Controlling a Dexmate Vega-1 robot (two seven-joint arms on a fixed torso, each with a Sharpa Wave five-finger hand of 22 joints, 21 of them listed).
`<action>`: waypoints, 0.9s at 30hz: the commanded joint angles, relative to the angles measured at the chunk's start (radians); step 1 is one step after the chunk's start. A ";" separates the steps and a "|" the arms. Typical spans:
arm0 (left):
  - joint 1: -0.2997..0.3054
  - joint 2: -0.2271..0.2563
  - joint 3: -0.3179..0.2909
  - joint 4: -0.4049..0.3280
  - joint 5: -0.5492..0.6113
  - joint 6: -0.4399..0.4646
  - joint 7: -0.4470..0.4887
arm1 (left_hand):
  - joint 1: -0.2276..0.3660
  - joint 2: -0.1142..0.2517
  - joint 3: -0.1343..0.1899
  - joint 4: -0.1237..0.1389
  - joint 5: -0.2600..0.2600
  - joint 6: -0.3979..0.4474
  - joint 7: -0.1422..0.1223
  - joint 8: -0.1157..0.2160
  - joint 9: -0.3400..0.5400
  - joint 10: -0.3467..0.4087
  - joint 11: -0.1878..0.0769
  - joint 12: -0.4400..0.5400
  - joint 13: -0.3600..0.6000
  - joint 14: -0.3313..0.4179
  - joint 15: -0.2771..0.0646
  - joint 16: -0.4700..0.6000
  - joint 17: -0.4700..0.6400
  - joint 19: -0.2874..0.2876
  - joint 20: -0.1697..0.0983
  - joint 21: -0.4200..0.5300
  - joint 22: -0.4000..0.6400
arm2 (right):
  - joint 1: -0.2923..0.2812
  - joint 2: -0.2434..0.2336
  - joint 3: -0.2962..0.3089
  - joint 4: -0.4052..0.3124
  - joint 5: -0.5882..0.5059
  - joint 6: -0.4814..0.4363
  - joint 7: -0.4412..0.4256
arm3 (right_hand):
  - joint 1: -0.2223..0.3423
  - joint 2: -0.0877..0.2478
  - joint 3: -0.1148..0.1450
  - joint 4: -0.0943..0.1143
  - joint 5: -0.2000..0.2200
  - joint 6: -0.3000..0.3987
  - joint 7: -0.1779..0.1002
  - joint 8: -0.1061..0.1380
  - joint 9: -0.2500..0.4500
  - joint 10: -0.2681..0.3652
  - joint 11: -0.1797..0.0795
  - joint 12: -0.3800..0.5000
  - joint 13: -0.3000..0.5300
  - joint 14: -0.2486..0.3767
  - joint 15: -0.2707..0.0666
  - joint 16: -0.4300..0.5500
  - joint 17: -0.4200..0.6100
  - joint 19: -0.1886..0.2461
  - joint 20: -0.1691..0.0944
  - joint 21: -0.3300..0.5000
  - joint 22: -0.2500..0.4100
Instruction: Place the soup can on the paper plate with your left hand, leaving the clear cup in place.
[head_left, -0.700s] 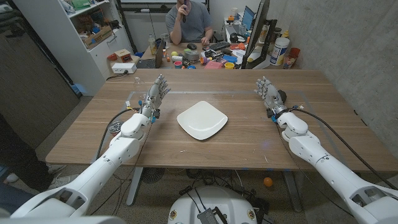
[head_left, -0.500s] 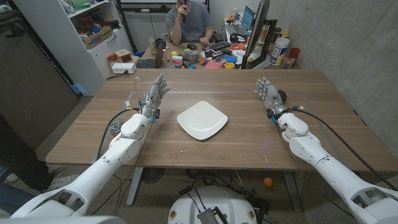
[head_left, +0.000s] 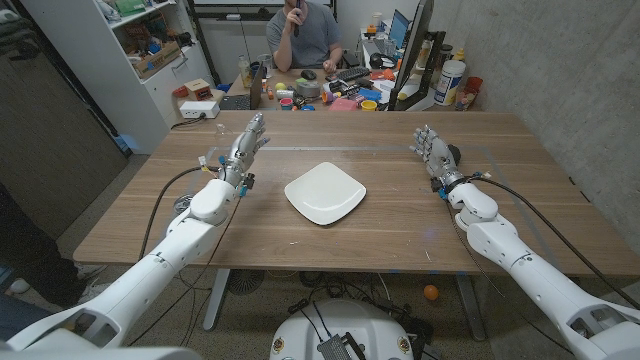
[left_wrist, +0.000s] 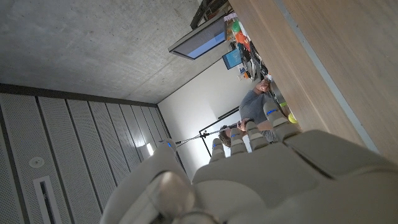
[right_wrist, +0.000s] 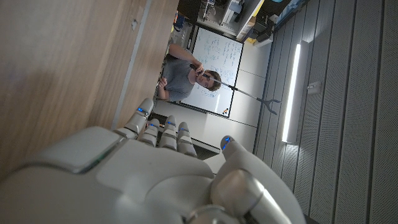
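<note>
Paper plate (head_left: 324, 193) sits mid-table in our head view, between our left hand (head_left: 243, 150) and right hand (head_left: 431, 150), both spread and holding nothing; our wrist views show a seated person (right_wrist: 185, 77).

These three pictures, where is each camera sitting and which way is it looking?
Head view: on the robot's head, looking down at the wooden table with the paper plate; both arms show, left robot hand and right robot hand.
Left wrist view: on the left wrist, looking along the palm of the left robot hand, past the table edge toward the room.
Right wrist view: on the right wrist, along the palm of the right robot hand.
Shared: all three catch the seated person behind the table.
</note>
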 joint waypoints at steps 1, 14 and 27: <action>0.058 0.126 -0.033 -0.185 0.197 0.097 0.136 | 0.005 -0.022 -0.003 -0.014 -0.003 -0.003 -0.020 -0.002 0.002 -0.003 0.000 0.003 0.003 0.000 0.005 0.006 0.004 0.000 0.014 -0.003 0.002 | -0.007 -0.004 0.002 0.003 0.003 0.008 0.009 | 0.000 0.069 0.006 -0.001 0.007 0.000 0.007 0.008 0.005 0.010 0.000 0.005 0.002 -0.004 -0.001 0.006 0.004 -0.006 -0.024 0.001 0.003; 0.115 0.234 -0.082 -0.365 0.377 0.191 0.192 | 0.013 -0.048 -0.018 -0.026 -0.005 -0.047 -0.025 -0.015 0.004 -0.043 -0.006 -0.008 0.004 -0.025 0.007 0.000 0.006 -0.012 0.009 -0.013 0.004 | -0.003 0.003 -0.001 0.021 0.003 0.025 0.027 | -0.002 0.068 0.004 0.000 0.007 0.000 0.008 0.008 0.005 0.008 0.000 0.005 0.003 -0.003 0.000 0.006 0.004 -0.005 -0.024 -0.002 0.003; 0.214 0.292 -0.174 -0.495 0.499 0.237 0.244 | 0.012 -0.053 -0.024 -0.026 -0.005 -0.053 -0.028 -0.014 0.005 -0.050 -0.009 -0.007 0.004 -0.033 0.006 0.000 0.006 -0.017 0.009 -0.016 0.005 | -0.018 -0.011 0.007 0.009 0.001 0.029 0.021 | -0.003 0.067 0.002 0.000 0.007 0.000 0.007 0.008 0.005 0.009 0.002 0.005 0.003 -0.003 0.001 0.006 0.004 -0.004 -0.023 -0.005 0.003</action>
